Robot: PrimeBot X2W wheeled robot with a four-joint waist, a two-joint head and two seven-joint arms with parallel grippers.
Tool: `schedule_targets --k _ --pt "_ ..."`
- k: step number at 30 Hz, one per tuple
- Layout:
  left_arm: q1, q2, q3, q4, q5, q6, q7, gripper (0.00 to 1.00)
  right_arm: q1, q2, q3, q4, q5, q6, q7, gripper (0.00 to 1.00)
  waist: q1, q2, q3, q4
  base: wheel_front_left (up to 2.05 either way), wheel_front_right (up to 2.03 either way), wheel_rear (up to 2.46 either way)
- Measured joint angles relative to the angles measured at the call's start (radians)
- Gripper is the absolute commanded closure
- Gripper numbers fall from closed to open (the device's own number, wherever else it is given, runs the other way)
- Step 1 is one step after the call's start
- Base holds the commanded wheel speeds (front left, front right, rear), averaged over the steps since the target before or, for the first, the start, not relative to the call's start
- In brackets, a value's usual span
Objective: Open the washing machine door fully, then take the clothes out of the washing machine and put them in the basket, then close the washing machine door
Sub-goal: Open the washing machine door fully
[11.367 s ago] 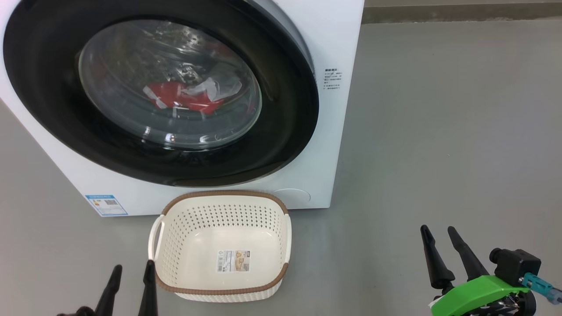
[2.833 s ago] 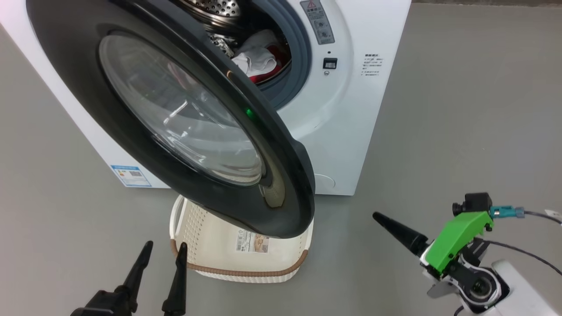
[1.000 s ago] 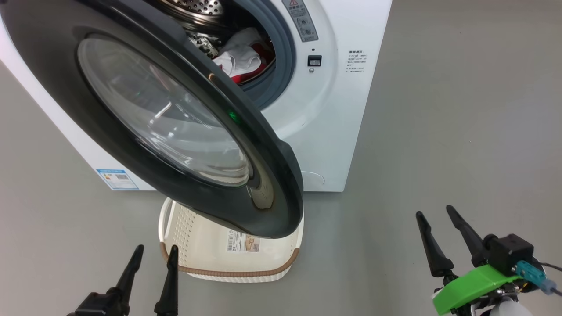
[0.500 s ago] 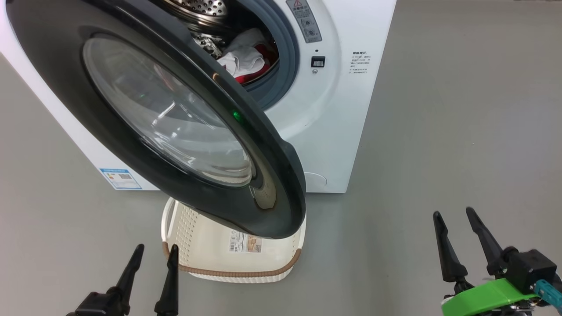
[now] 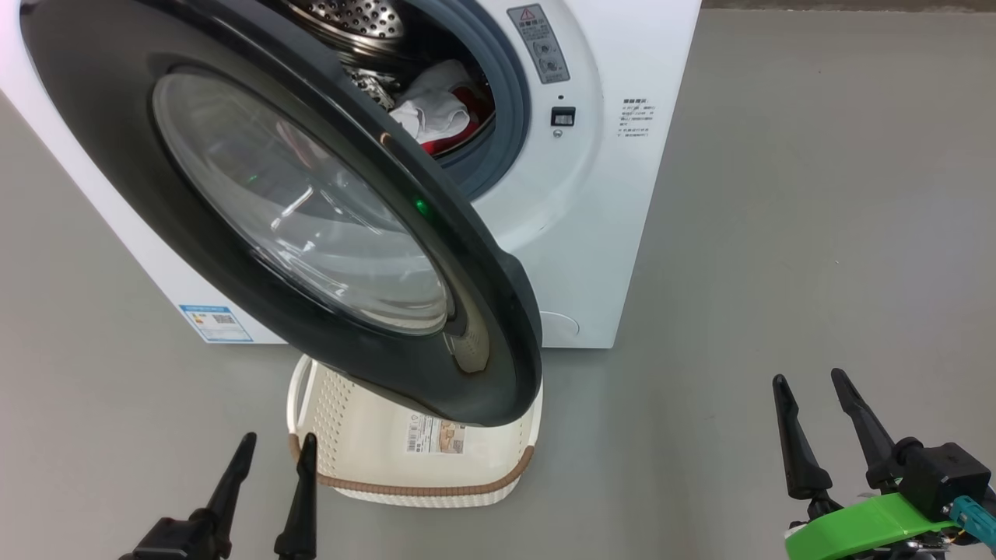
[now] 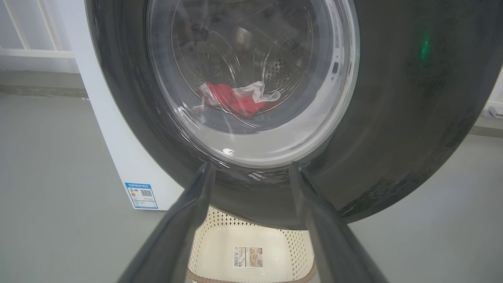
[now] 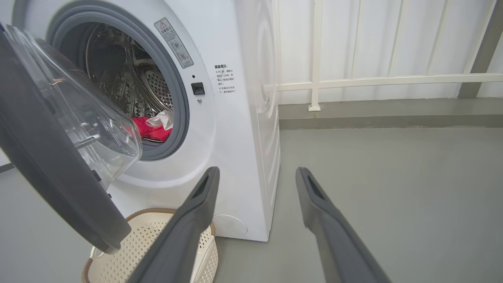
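- The washing machine point(image 5: 591, 233) stands on a grey floor point(image 5: 778, 194), with a blue sticker point(image 5: 215, 323) low on its front.
- The door point(image 5: 101, 124) is partly open. It is swung out from the side on the robot's left, and its glossy black rim and bulging glass face the head camera.
- The free edge of the door hangs over the basket point(image 5: 373, 459) and hides the far part of it in the head view.
- The basket sits on the floor right in front of the machine, beneath the door. It has no clothing in it, and the paper label point(image 5: 434, 435) on its bottom is plain to see.
- The clothes point(image 5: 436, 117), red with some white cloth on top, lie low inside the steel drum point(image 5: 350, 15), behind the grey rubber ring point(image 5: 510, 93). In the left wrist view they show through the door's glass.
- The left claw point(image 5: 279, 436) is at the lower left, fingers apart and holding nothing. Its inner finger is just beside the basket's near left corner, and it points at the outside of the door.
- The right claw point(image 5: 808, 376) is at the lower right over bare floor, well apart from the basket and the machine. Its fingers are spread and empty, and a green part point(image 5: 856, 525) sits at its wrist.
- In the right wrist view a white railing point(image 7: 373, 80) runs along the wall behind the machine.
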Motion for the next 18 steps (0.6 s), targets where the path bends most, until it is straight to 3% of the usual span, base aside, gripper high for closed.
schedule_targets --k 8,10,13,18 --pt "0.001 0.0 -0.001 -0.001 0.0 0.0 0.0 0.0 0.0 0.003 0.001 -0.003 0.005 0.0 0.0 0.0 0.0 0.0 -0.006 0.001 0.0 0.0 0.0" --pt "0.002 0.0 -0.002 -0.001 0.0 0.0 0.0 0.0 0.0 0.003 0.002 -0.007 0.015 0.0 0.0 1.0 0.0 0.0 -0.006 0.003 0.0 0.0 0.0" --pt "0.002 0.0 -0.003 -0.002 0.0 0.0 0.0 0.0 0.0 0.003 0.01 -0.011 0.062 0.0 0.0 1.0 0.0 0.0 -0.006 0.006 0.0 0.0 0.0" --pt "0.002 0.0 -0.005 -0.002 0.0 0.0 0.0 0.0 -0.021 0.006 0.054 -0.004 0.243 0.0 0.0 1.0 0.0 0.0 -0.003 0.014 0.0 0.0 0.0"
